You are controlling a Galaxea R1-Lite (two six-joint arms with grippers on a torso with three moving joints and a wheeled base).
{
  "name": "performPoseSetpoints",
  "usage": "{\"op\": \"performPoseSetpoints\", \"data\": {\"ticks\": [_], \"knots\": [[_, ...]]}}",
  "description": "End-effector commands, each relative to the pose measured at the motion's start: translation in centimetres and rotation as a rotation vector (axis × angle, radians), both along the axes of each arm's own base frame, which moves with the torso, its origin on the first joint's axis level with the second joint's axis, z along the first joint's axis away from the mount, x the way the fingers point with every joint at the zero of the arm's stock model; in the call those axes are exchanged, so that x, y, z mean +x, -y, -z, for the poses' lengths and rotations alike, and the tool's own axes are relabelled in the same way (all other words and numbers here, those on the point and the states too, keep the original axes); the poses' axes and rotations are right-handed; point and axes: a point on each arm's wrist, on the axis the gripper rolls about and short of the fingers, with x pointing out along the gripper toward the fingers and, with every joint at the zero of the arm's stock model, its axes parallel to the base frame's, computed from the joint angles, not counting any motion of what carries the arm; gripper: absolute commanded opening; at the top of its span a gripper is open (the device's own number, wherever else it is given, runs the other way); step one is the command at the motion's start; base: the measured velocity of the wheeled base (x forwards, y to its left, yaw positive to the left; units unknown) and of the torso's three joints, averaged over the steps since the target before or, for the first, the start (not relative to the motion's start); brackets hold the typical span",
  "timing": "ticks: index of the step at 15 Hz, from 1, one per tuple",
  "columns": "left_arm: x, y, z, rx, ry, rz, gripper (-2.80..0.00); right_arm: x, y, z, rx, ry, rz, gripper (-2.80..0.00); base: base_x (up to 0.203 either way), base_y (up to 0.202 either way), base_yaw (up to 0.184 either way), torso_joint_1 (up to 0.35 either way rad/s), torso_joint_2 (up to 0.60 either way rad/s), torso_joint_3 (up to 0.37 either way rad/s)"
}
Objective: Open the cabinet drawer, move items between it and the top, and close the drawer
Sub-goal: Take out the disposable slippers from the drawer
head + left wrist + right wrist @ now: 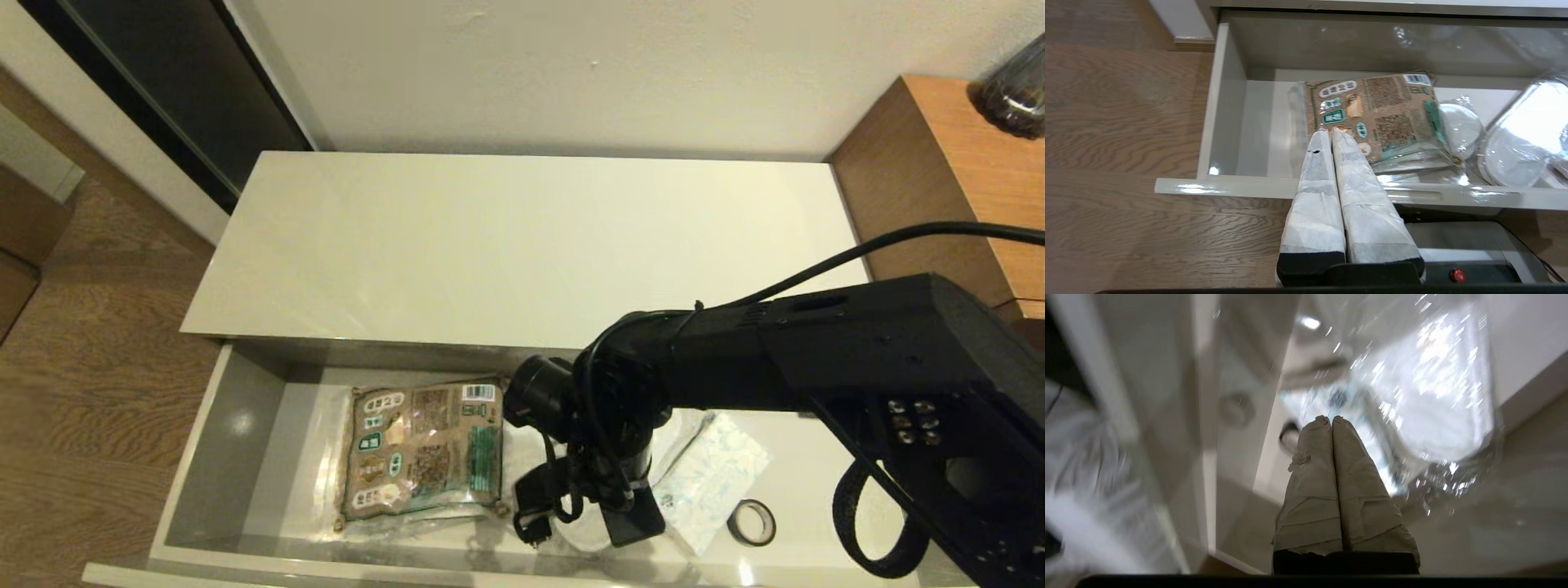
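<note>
**Drawer pulled out, both grippers pressed closed**

Glossy cream cabinet drawer [245, 457] stood open, its long axis running left to right below the cream-beige top [522, 245]. The right gripper [1331, 420] hung inside it over the clear-wrapped white tissue pack [714, 478], fingers together, holding nothing. The left gripper [1329, 132], likewise closed and empty, hovered near the drawer's front edge.

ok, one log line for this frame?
drawer: glossy cream cabinet drawer open | top: cream panel | right gripper: shut, down in drawer | left gripper: shut, outside drawer front
</note>
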Motion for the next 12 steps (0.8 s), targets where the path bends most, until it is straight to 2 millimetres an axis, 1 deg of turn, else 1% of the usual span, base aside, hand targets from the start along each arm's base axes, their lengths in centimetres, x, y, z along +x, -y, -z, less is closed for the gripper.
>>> {"op": "performPoseSetpoints", "data": {"ticks": [1,3,5,7,10,12], "knots": [[0.0,0.0,0.0,-0.001,-0.001,0.0,-2.8,0.6,-0.6,1.7,0.103,0.026,0.002,-2.8,0.0,0.0,0.0,0.0,0.0,0.0],[0.0,0.0,0.0,-0.001,-0.001,0.0,-2.8,1.8,-0.6,3.0,0.165,0.062,0.021,-2.8,0.0,0.0,0.0,0.0,0.0,0.0],[0.0,0.0,0.0,-0.001,-0.001,0.0,-2.8,1.9,0.2,2.5,0.142,0.049,0.018,-2.8,0.0,0.0,0.0,0.0,0.0,0.0],[0.0,0.0,0.0,-0.001,-0.001,0.0,-2.8,2.1,0.8,2.0,0.101,0.035,-0.023,-2.8,0.0,0.0,0.0,0.0,0.0,0.0],[0.0,0.0,0.0,-0.001,-0.001,0.0,-2.8,2.4,0.5,2.0,0.103,0.053,-0.024,-2.8,0.0,0.0,0.0,0.0,0.0,0.0],[0.0,0.0,0.0,-0.001,-0.001,0.0,-2.8,3.2,0.1,2.5,0.06,0.11,-0.025,-2.8,0.0,0.0,0.0,0.0,0.0,0.0]]}}
